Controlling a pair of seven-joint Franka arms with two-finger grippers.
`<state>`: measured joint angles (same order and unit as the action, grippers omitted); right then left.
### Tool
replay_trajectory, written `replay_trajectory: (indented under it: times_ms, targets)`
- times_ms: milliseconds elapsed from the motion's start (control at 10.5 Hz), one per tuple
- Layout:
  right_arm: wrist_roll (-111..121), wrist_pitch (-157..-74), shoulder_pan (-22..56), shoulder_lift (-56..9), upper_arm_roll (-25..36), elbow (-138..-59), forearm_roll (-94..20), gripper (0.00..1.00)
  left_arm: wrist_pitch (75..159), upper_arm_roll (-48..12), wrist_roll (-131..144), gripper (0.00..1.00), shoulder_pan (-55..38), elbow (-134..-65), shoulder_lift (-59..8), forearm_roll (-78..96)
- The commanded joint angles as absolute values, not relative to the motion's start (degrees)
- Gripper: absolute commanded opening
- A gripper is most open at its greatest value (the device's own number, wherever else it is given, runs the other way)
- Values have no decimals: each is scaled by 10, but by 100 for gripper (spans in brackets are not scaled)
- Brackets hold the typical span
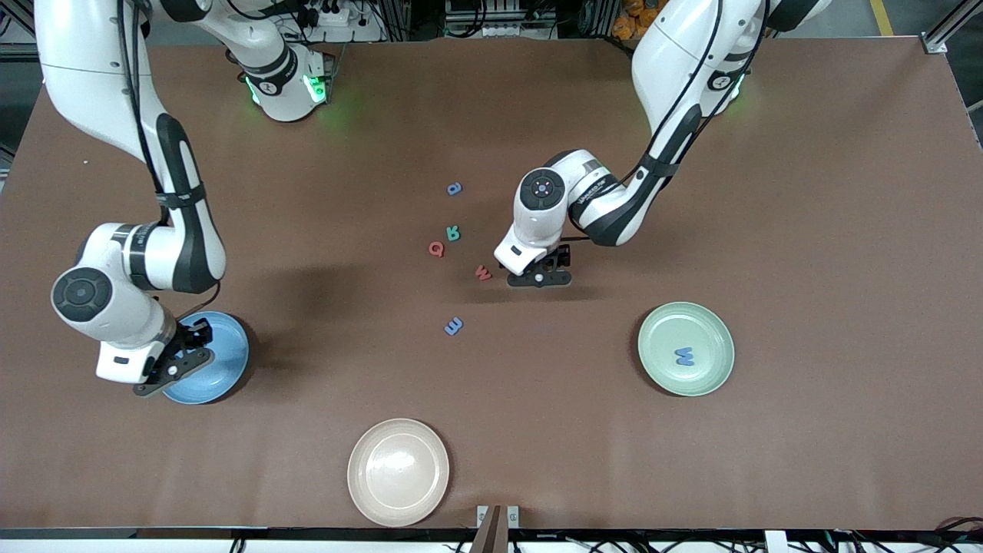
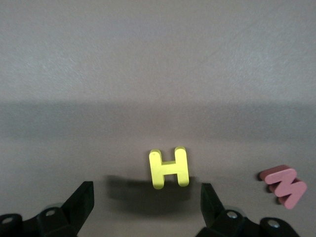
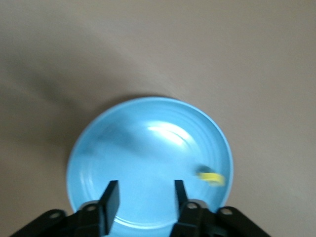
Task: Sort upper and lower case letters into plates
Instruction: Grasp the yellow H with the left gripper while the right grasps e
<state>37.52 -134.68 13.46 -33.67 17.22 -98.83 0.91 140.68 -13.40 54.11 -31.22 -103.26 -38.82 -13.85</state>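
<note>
Cream-beige plate sits nearest the front camera and takes no part in the sorting. Next come the two task plates: the sky-blue plate toward the right arm's end of the bench, the mint-green plate toward the left arm's end with a blue letter lying in it. The right hand hovers over the blue plate, fingers parted and holding nothing; a small yellow piece, blurred, shows low in the plate near its rim.

Farther up lies a blue letter m, then a red w. Just beside that w, the left hand is low over the bench, released, its fingers spread on either side of a yellow H that lies flat and untouched. Farther still are a red Q, a teal R and a blue a.

The step in hand looks like picking up the H. Next, the left hand likely needs to settle straight down and close squarely on the thin foam without nudging the w.
</note>
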Motion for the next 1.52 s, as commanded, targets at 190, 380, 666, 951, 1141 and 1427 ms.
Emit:
replay_trajectory:
  times_ms: [190, 380, 666, 951, 1141, 1427]
  targets:
    - [334, -1326, 153, -334, 100, -983, -80, 100, 1412, -128, 534, 82, -322, -1023, -400, -130]
    - [241, -1287, 201, -344, 96, -951, -113, 100, 1412, -128, 533, 83, -319, -1021, -400, -128]
    - [74, -1274, 270, -352, 95, -937, -114, 100, 1415, -128, 533, 83, -316, -1013, -401, -127]
    - [-97, -1273, 312, -378, 95, -909, -115, 100, 1418, -127, 533, 82, -316, -1004, -409, -127]
    - [-217, -1274, 322, -383, 91, -904, -120, 100, 1423, -125, 531, 78, -316, -999, -415, -128]
    - [-338, -1274, 340, -396, 88, -892, -119, 100, 1423, -124, 531, 68, -316, -998, -416, -128]
